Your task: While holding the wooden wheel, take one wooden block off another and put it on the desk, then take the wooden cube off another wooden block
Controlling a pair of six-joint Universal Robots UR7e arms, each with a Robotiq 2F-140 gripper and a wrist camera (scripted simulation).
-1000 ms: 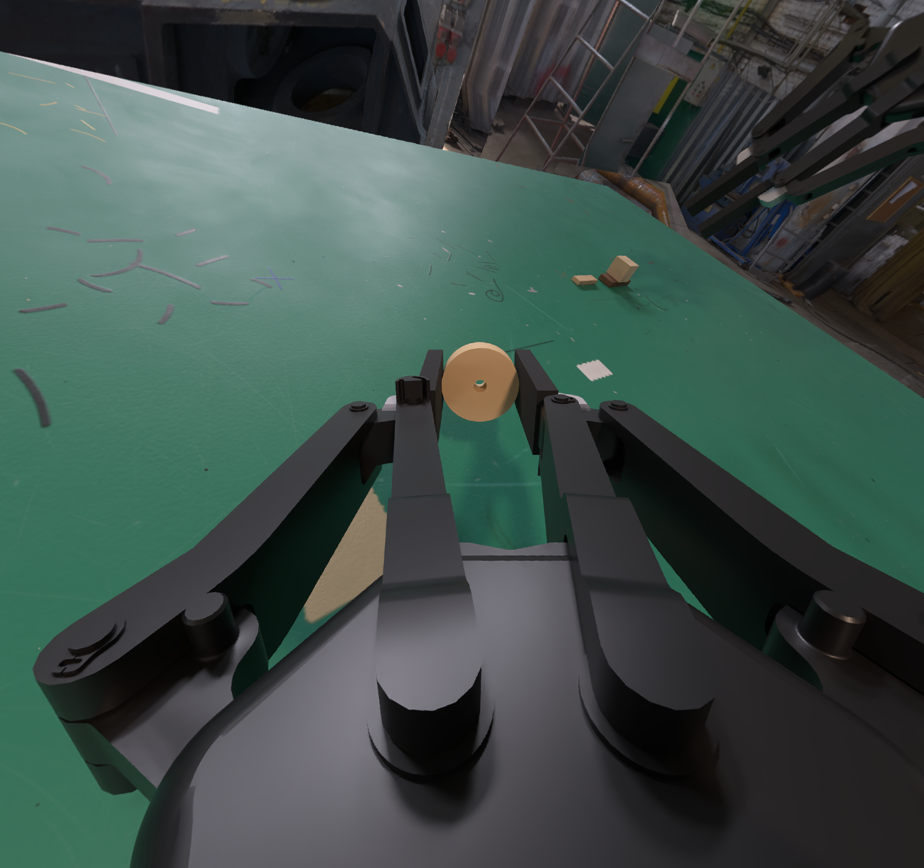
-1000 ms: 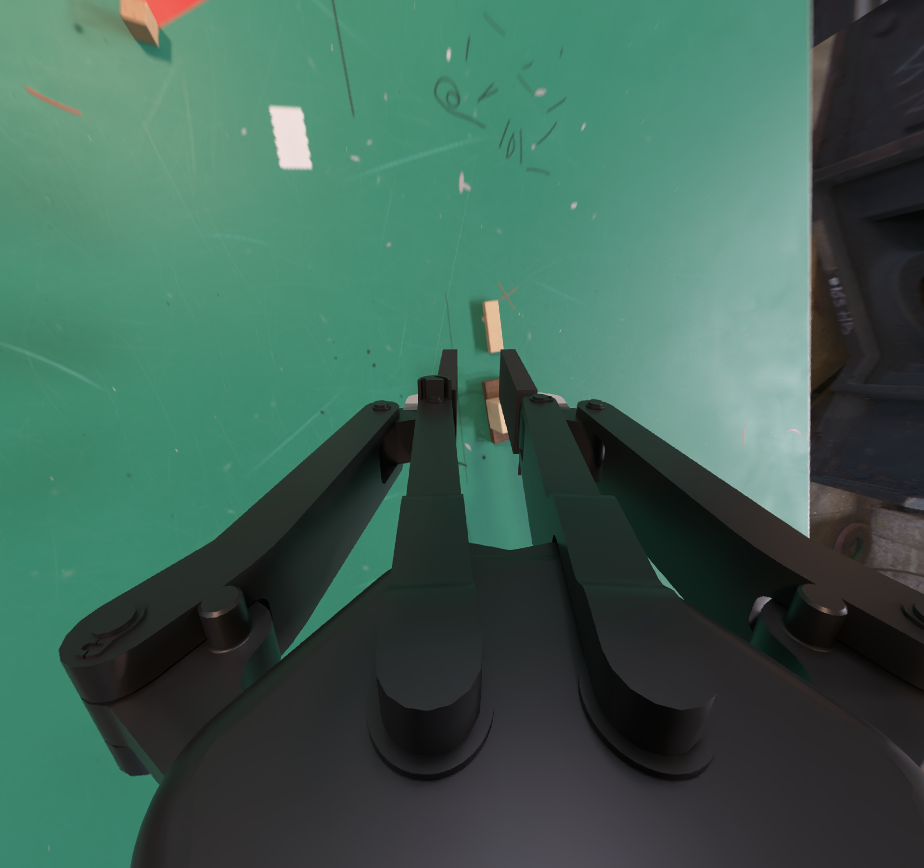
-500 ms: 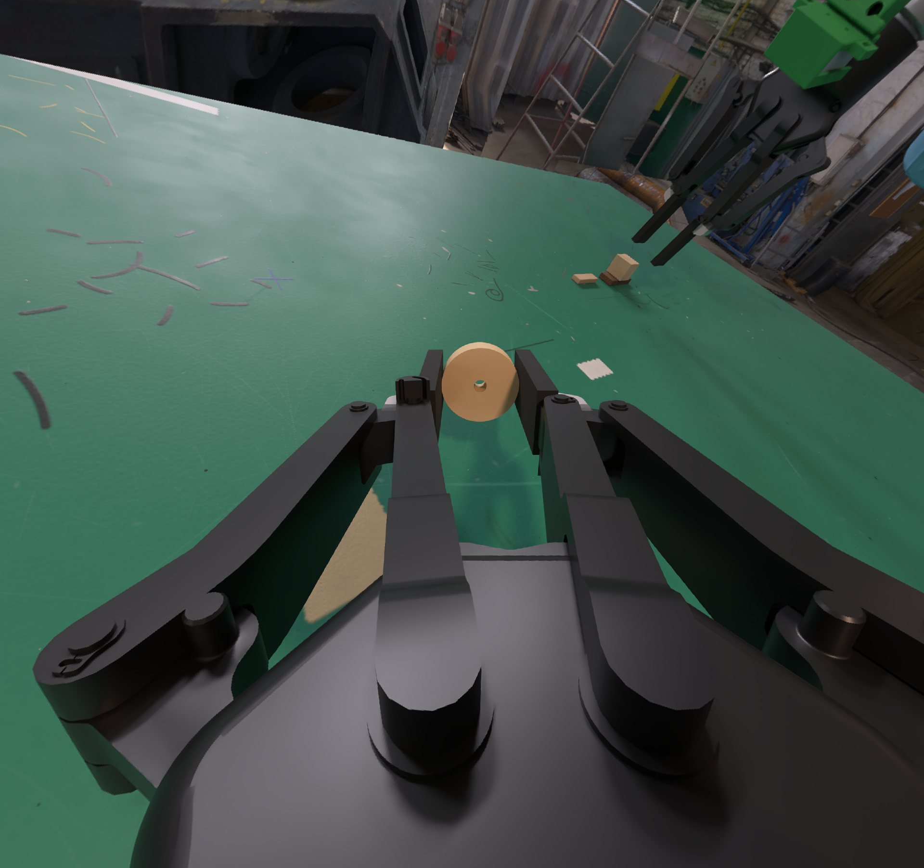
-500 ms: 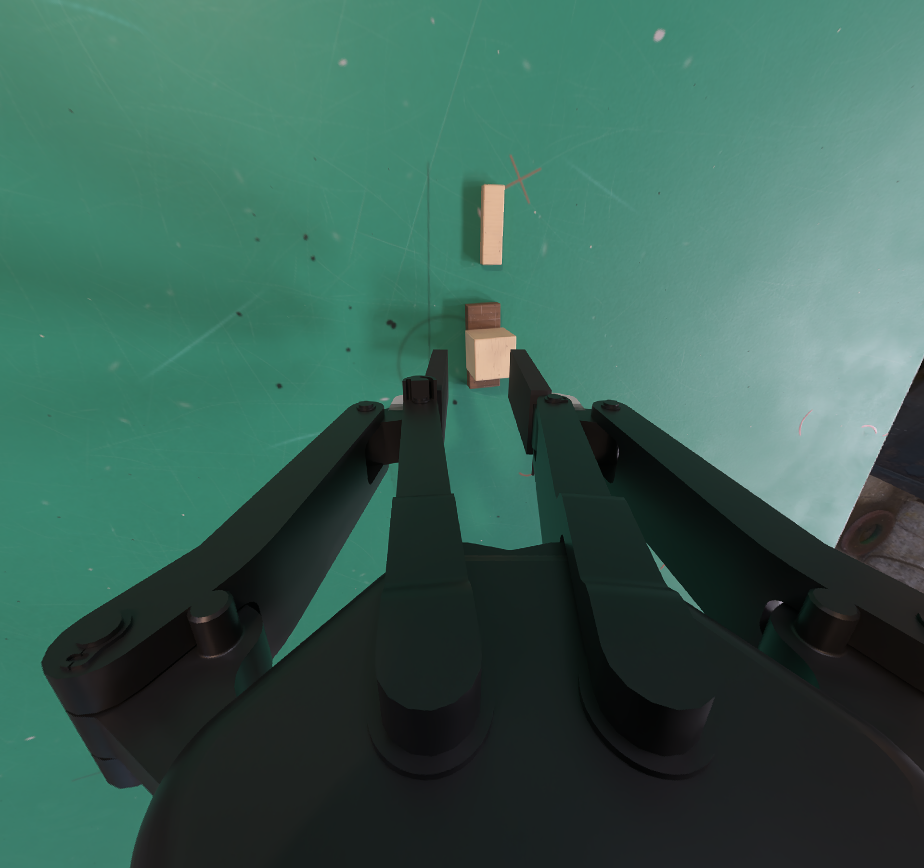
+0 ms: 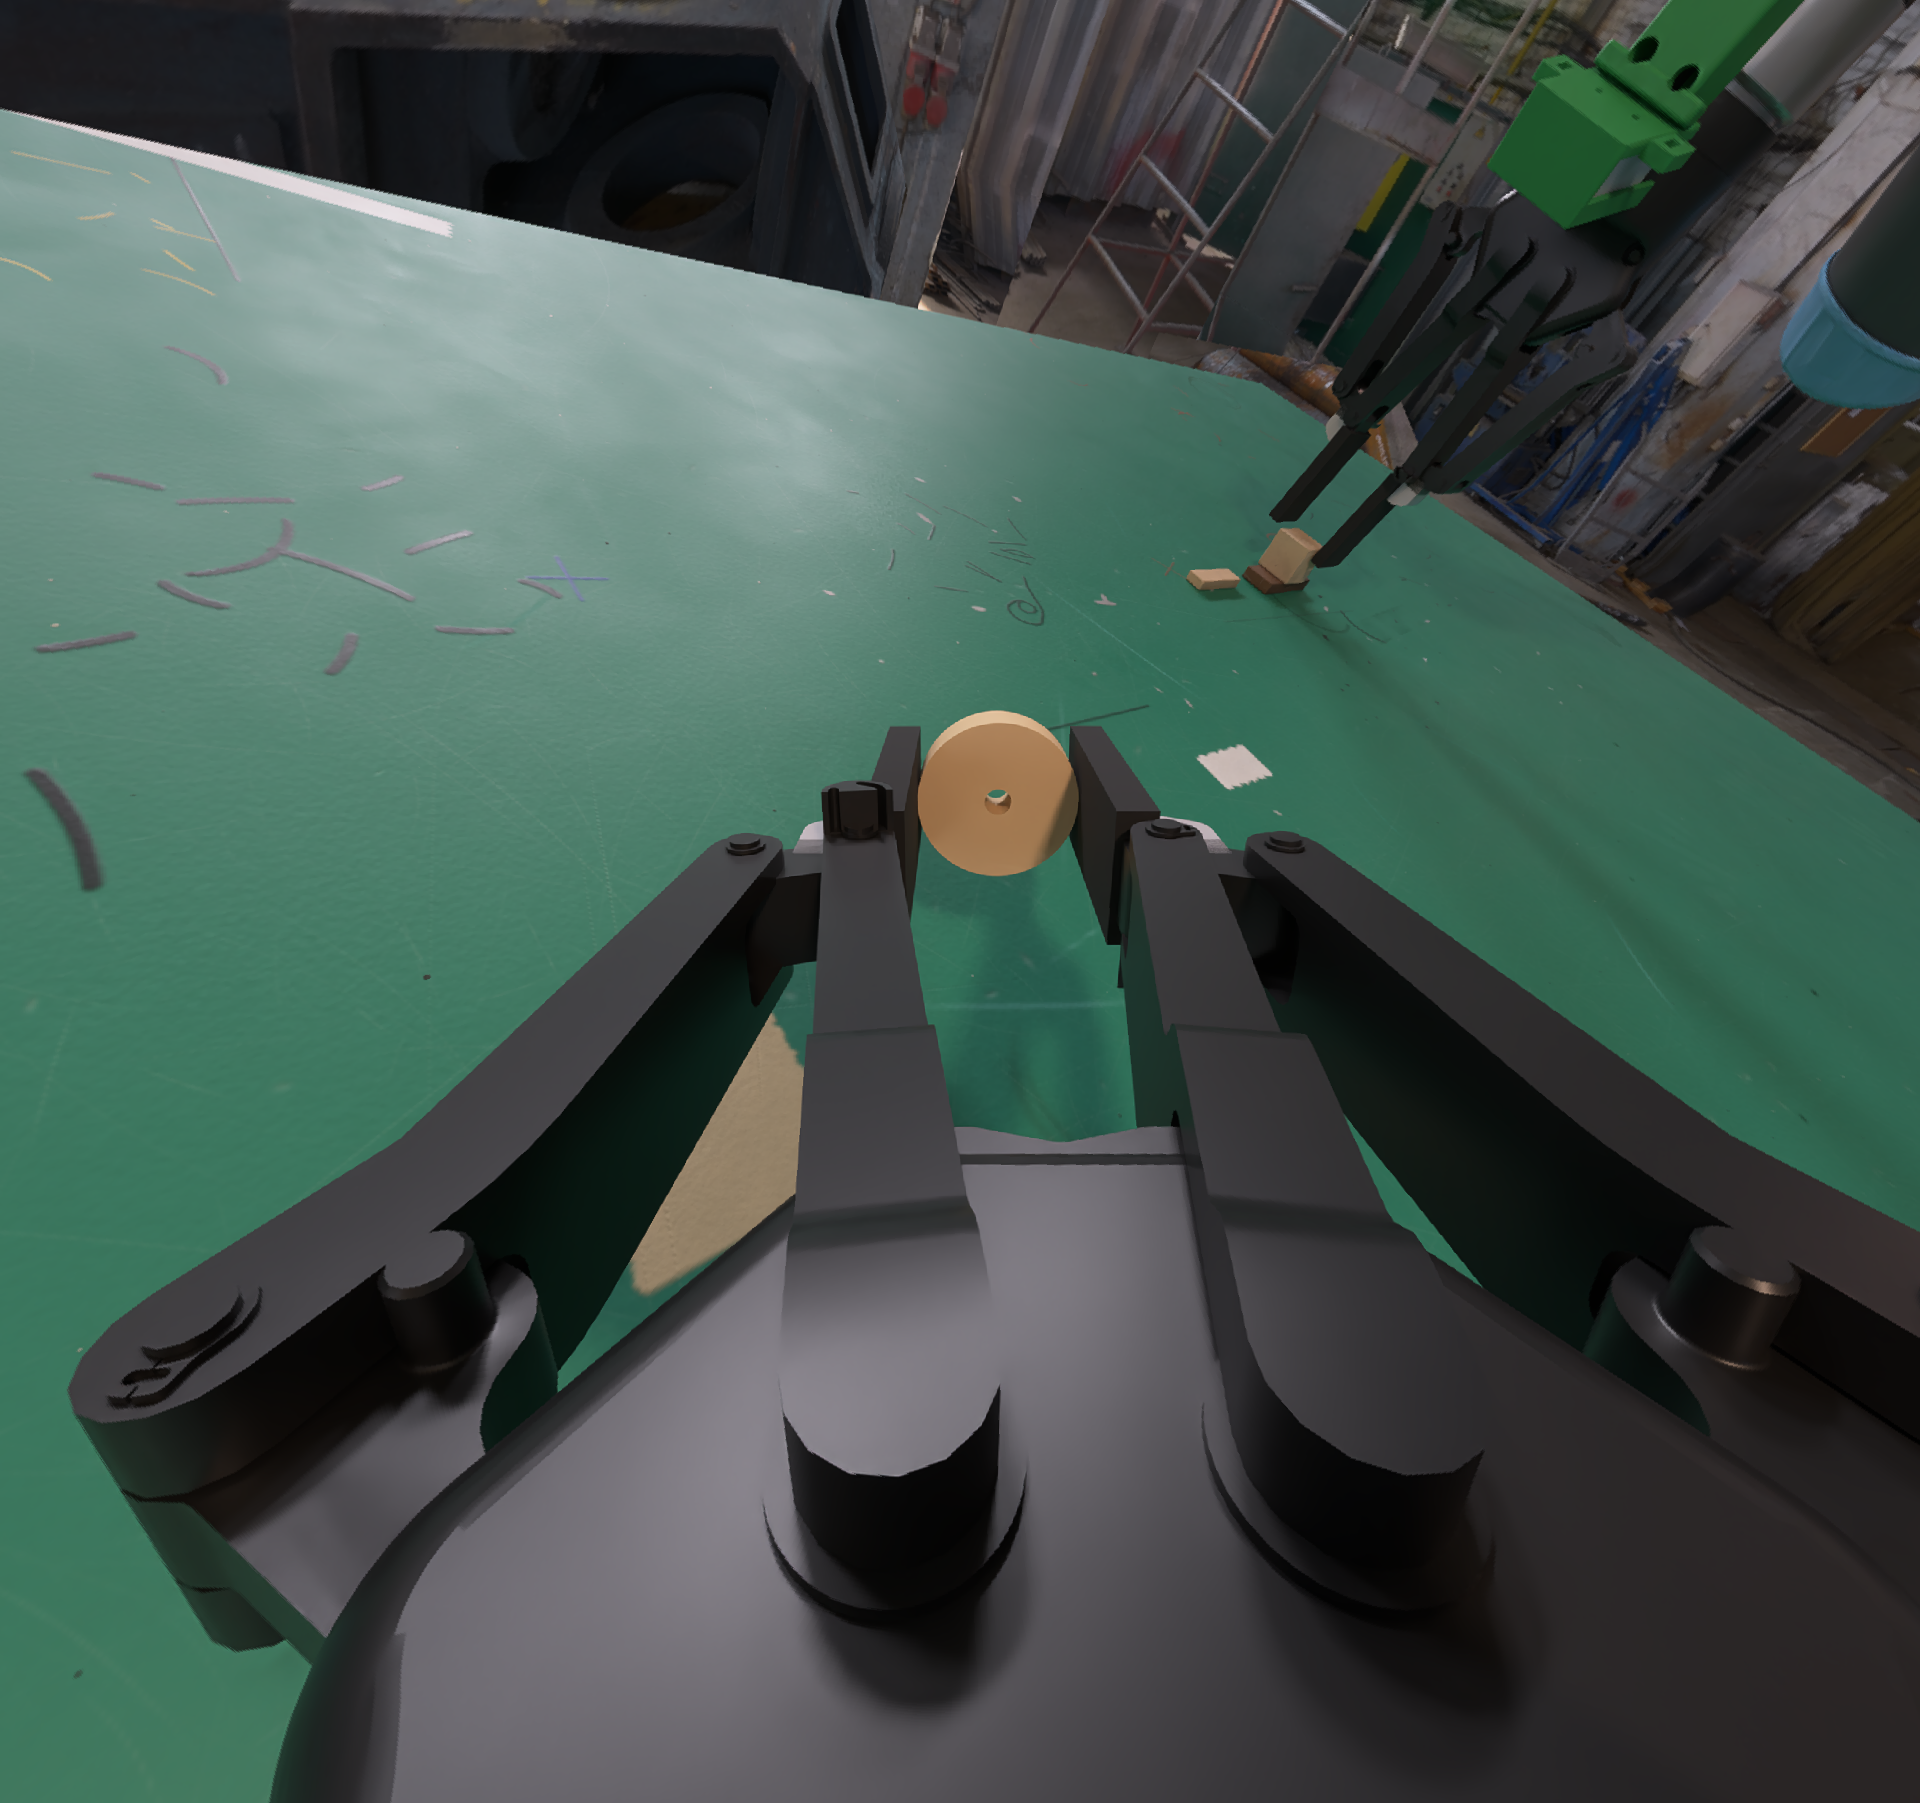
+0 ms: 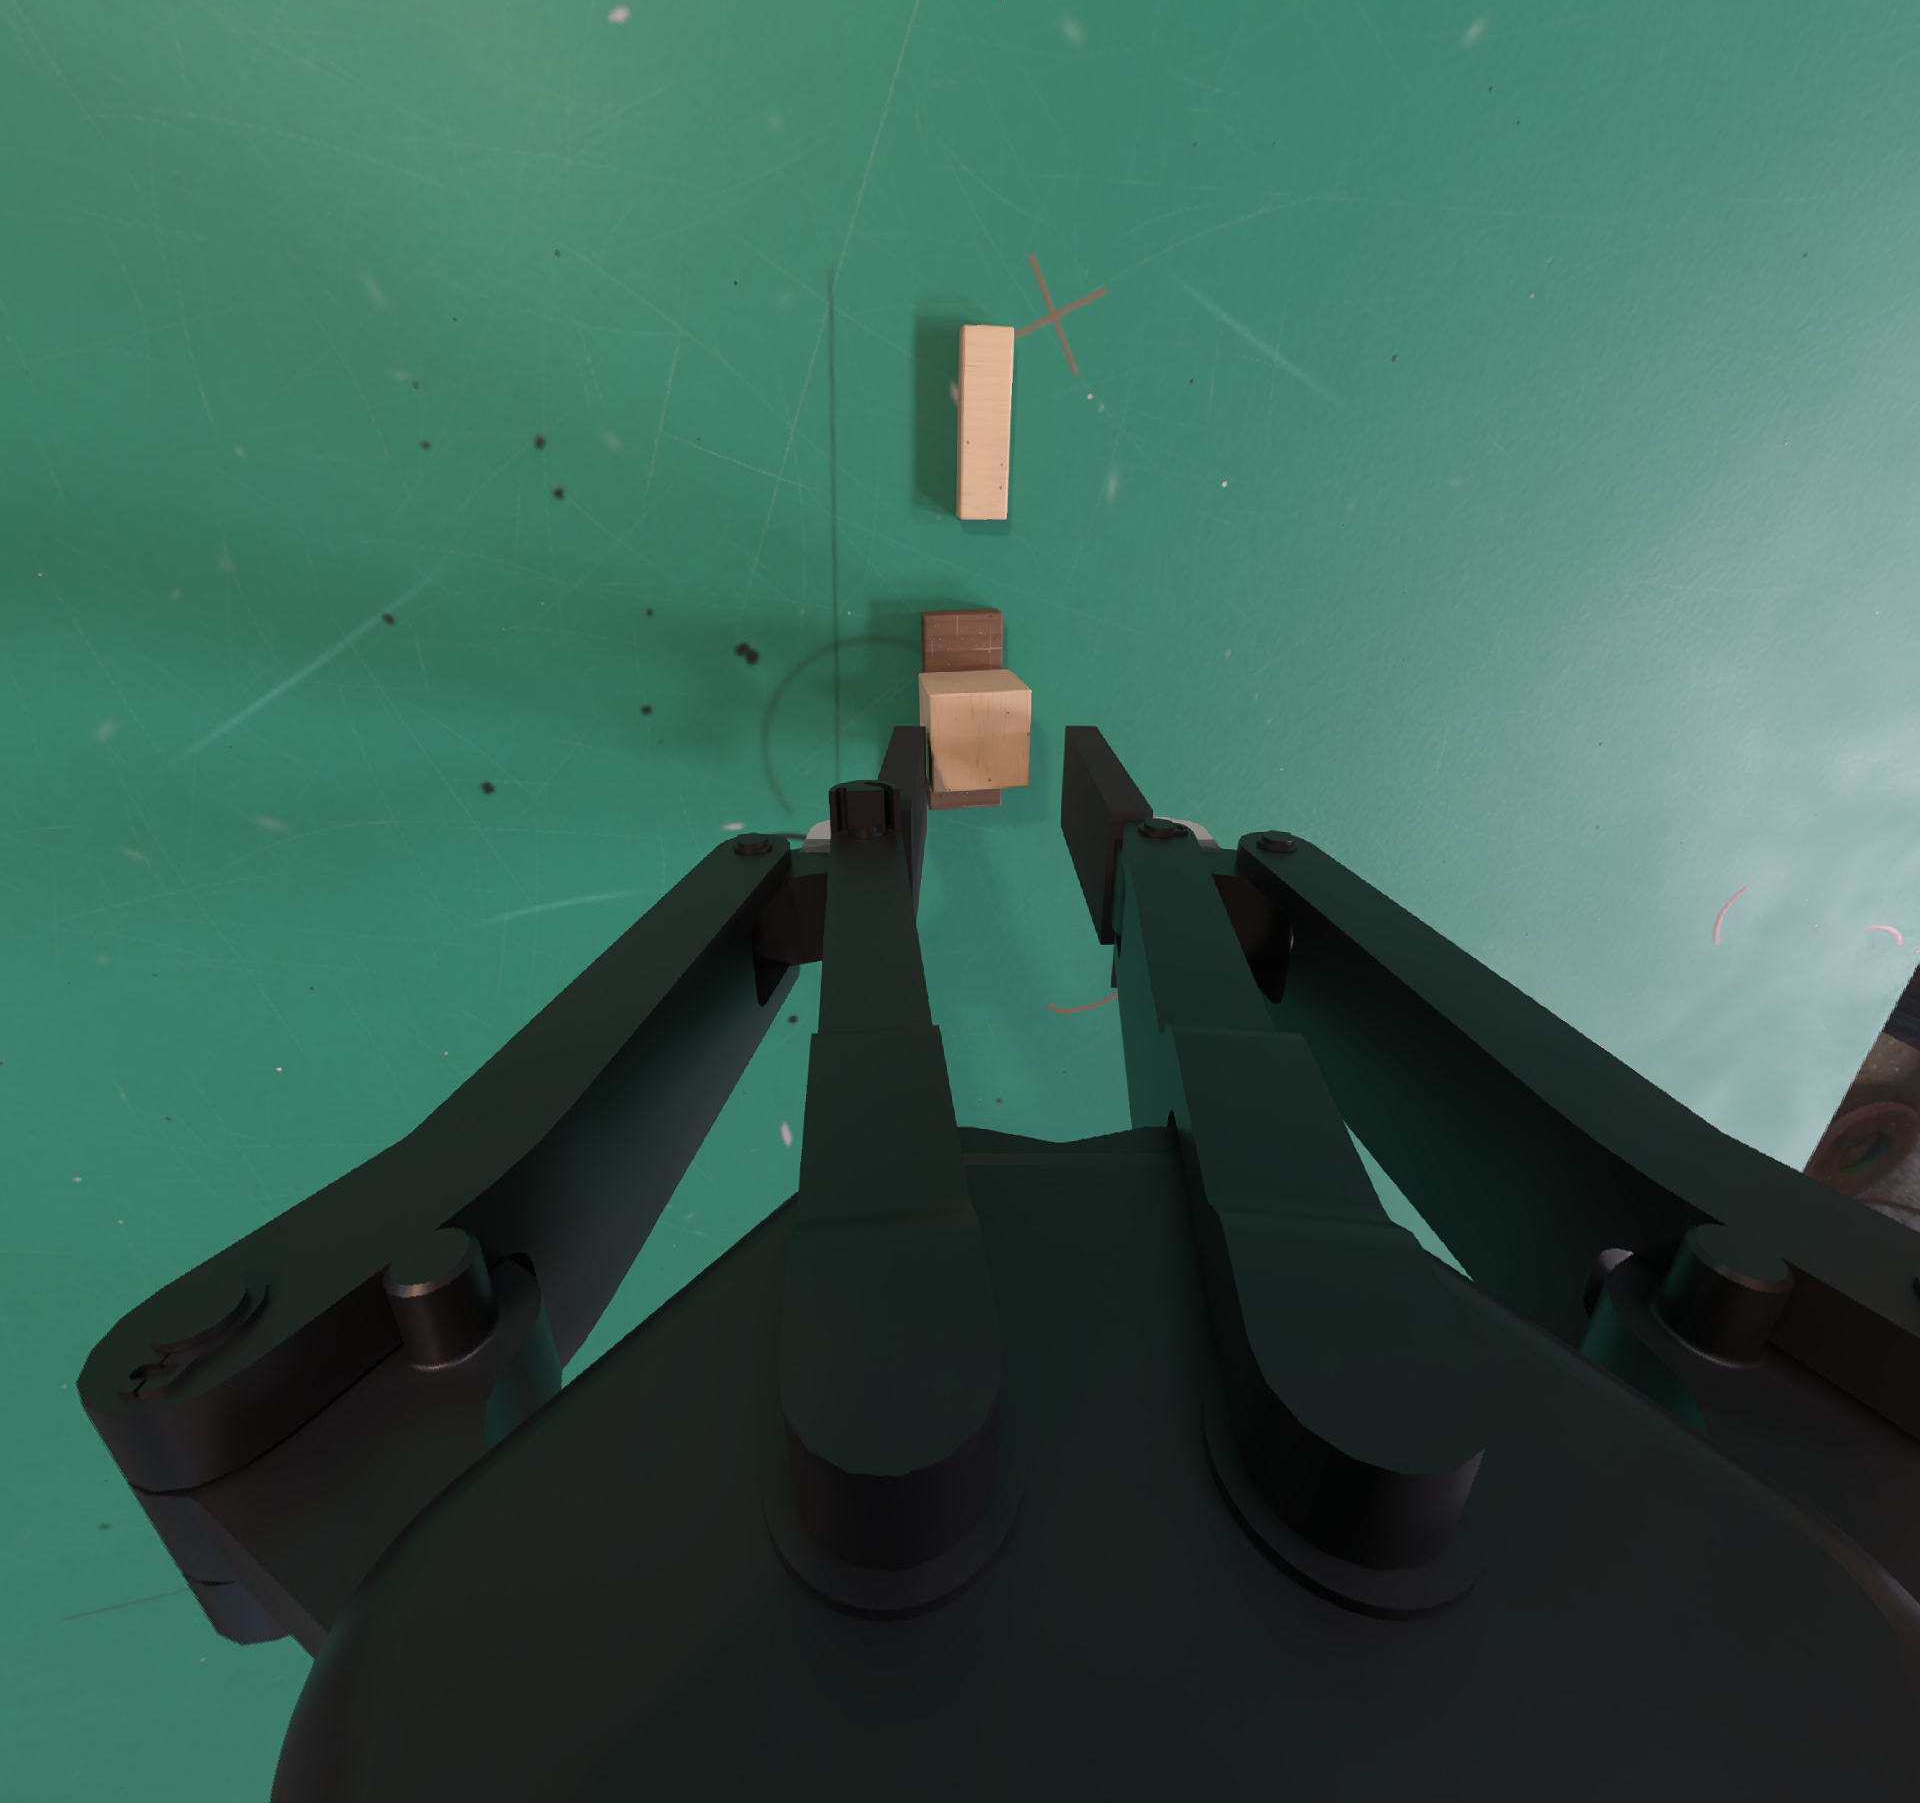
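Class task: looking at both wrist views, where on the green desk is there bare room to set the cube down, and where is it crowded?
Bare desk spreads wide on both sides of the block row and beyond the pale long block. It is crowded where the cube sits on the dark block, between the open right gripper fingers. The left gripper holds the wooden wheel far off.

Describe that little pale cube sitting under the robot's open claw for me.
The wooden cube is pale, light-grained wood with crisp edges. It sits upright on a flatter dark brown block, which pokes out beyond it at both ends, on the green desk. The right gripper hangs open around it: one finger looks close to its side or touching, the other stands clear. A pale flat block lies apart, farther on.
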